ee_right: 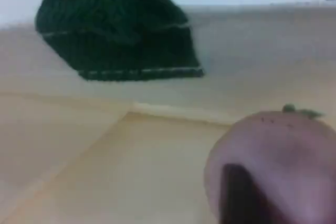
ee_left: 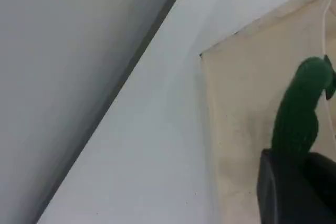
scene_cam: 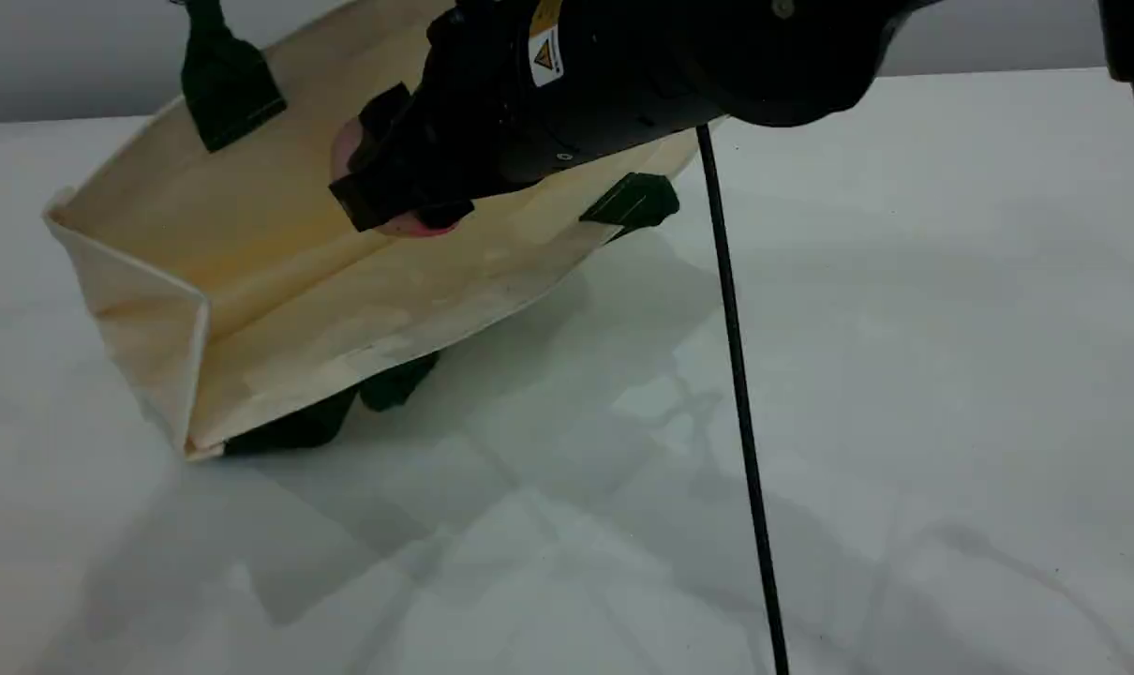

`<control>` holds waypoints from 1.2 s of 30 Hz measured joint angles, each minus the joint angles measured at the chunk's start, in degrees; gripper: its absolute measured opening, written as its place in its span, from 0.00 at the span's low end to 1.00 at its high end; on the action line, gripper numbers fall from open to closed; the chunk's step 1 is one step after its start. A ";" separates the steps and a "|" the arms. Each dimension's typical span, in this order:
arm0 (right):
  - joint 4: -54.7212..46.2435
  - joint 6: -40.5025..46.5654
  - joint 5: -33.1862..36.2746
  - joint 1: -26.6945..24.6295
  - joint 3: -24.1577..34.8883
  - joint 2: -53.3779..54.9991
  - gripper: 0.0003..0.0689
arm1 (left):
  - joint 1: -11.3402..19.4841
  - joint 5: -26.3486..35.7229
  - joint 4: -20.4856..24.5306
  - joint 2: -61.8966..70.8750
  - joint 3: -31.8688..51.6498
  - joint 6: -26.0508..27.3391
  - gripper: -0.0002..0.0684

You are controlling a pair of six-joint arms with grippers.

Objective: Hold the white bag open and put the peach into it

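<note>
The white bag (scene_cam: 276,281) lies on its side on the table with its mouth facing the camera. The mouth is lifted open by its upper dark green handle (scene_cam: 225,89), which runs off the top edge. In the left wrist view that handle (ee_left: 299,108) rises from my left gripper (ee_left: 294,182), which is shut on it beside the bag's cream wall (ee_left: 247,103). My right gripper (scene_cam: 394,192) reaches inside the bag with the pink peach (scene_cam: 345,150) between its fingers. In the right wrist view the peach (ee_right: 283,150) fills the lower right, with a dark fingertip (ee_right: 239,192) against it.
A black cable (scene_cam: 736,375) hangs from the right arm down across the middle of the table. The bag's lower handle (scene_cam: 342,412) lies under its front edge and a dark tab (scene_cam: 633,202) sticks out at its right. White tabletop (scene_cam: 904,422) spreads to the right.
</note>
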 joint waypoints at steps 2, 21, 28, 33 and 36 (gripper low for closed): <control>0.13 -0.01 0.00 0.00 0.00 0.00 0.58 | 0.00 0.00 0.00 0.00 0.00 0.00 0.13; 2.67 -4.05 12.33 0.00 0.05 -5.68 0.74 | 0.00 0.01 0.10 0.00 0.00 -0.05 0.13; 0.92 -6.87 21.50 -0.67 0.05 -12.80 0.74 | 0.00 0.01 0.10 0.00 0.00 0.01 0.13; -2.14 -7.05 25.03 -3.68 0.05 -18.66 0.74 | 0.00 0.01 0.10 0.00 0.00 0.01 0.13; -2.08 -7.05 29.15 -6.94 0.05 -22.49 0.74 | 0.00 0.01 0.04 0.00 0.00 0.06 0.13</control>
